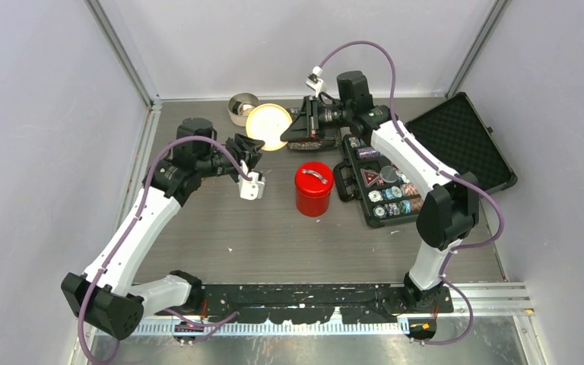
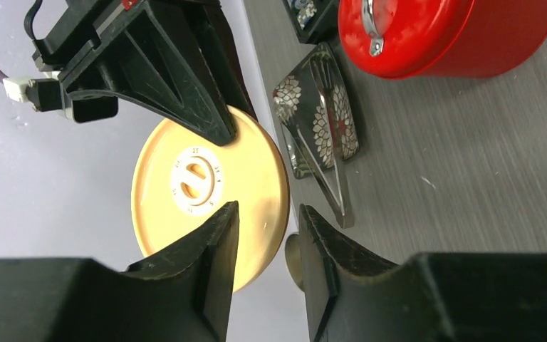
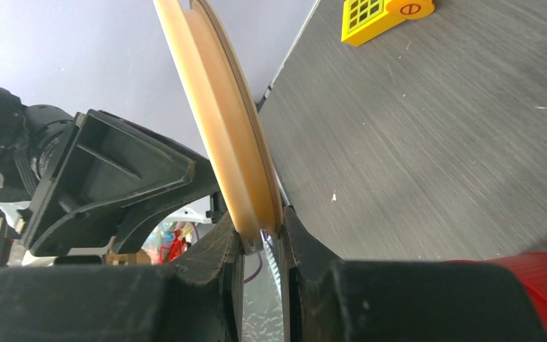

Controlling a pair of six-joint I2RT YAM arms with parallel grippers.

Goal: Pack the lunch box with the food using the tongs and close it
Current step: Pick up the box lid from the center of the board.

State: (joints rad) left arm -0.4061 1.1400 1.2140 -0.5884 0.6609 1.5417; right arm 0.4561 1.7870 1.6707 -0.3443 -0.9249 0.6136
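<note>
The red canister (image 1: 313, 188) of the lunch box stands mid-table with its metal-handled lid on; it also shows in the left wrist view (image 2: 456, 35). The beige disc lid (image 1: 268, 125) is held on edge, off the table, with my right gripper (image 3: 263, 224) shut on its rim. My left gripper (image 2: 267, 214) is open; the opposite rim of the disc lid (image 2: 210, 189) lies in the gap between its fingers, untouched. A silver metal bowl (image 1: 242, 108) sits uncovered at the back. The tongs lie on a flower-patterned piece; the food is out of view.
An open black case (image 1: 456, 141) with poker chips lies at the right. A black piece with a flower pattern (image 2: 320, 128) lies between the disc lid and the canister. A yellow toy block (image 3: 381, 14) sits farther off on the table. Walls enclose the back and sides.
</note>
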